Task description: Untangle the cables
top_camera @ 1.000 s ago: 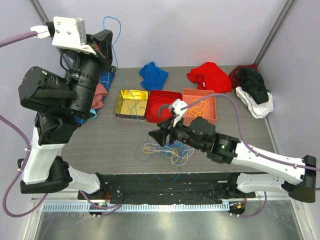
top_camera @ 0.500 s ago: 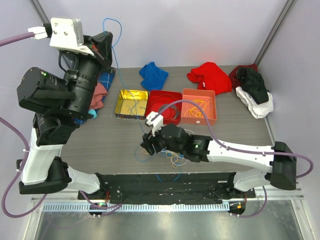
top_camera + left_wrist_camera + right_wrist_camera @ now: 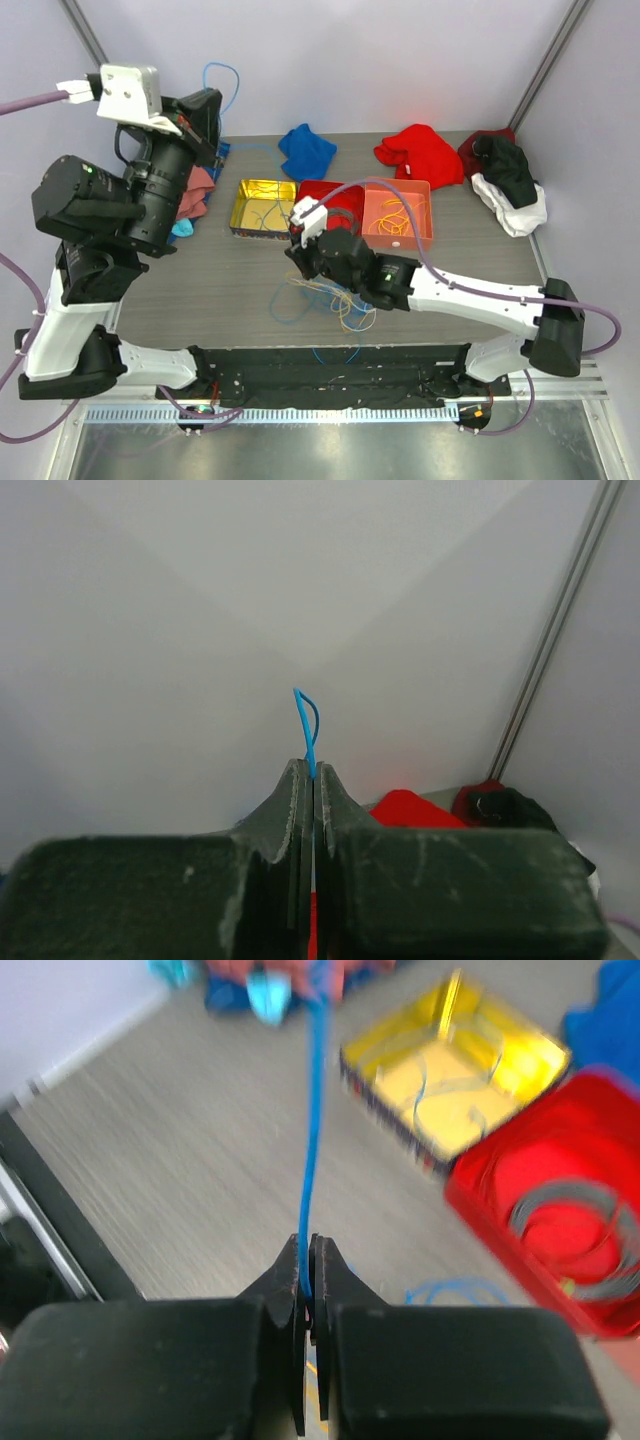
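Clamping the blue cable [image 3: 314, 1110], left gripper [image 3: 312, 780] sat fully closed up high, right gripper [image 3: 308, 1260] fully closed low over the table [image 3: 220, 290].

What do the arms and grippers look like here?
The left arm and right arm have white links and bulky black joints with a small green light. A lilac hose runs to each white wrist camera box. The left gripper and right gripper are dark and flat-sided, the left scuffed.

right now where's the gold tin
In the top view, the gold tin sits left of centre on the table, directly left of the red tray.
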You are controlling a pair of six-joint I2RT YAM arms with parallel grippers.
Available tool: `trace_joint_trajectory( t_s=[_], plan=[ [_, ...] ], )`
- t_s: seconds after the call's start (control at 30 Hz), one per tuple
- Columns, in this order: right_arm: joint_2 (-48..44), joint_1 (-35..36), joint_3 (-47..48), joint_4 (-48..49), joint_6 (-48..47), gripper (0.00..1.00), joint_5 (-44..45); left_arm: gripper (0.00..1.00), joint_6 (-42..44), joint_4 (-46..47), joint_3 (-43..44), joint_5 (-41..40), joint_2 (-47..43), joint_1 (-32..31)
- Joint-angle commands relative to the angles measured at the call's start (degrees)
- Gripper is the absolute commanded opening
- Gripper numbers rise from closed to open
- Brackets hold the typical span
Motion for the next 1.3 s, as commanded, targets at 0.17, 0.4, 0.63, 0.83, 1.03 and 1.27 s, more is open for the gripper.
trace_joint_trajectory(
  t_s=[0.17,0.4,0.63,0.83,1.03,1.27],
  plan=[
    [-7.43,0.12,29.41,-3.70,-9.47,0.01,2.96,0.00,-6.32,6.56,-18.13,-0.97,-9.08,-0.11],
    [-7.70,0.12,36.55,-4.93,-9.56,0.01,1.20,0.00,-10.18,7.97,-27.27,-0.71,-14.18,-0.11],
    [-8.49,0.38,39.71,-6.24,-8.95,0.01,-3.10,0.00,-11.77,9.02,-31.50,0.34,-16.99,-0.11],
    [-8.57,0.38,33.14,-7.94,-6.32,0.01,-2.14,0.00,-15.63,13.77,-38.79,6.91,-22.62,-0.11],
    [-9.37,0.38,30.13,-6.70,-5.08,0.01,0.67,0.00,-21.52,11.83,-42.83,21.15,-23.85,-0.20],
    [-8.84,0.30,29.52,-6.96,-3.32,0.01,3.13,0.21,-26.00,16.76,-53.72,32.59,-25.08,-0.11]
  ],
)
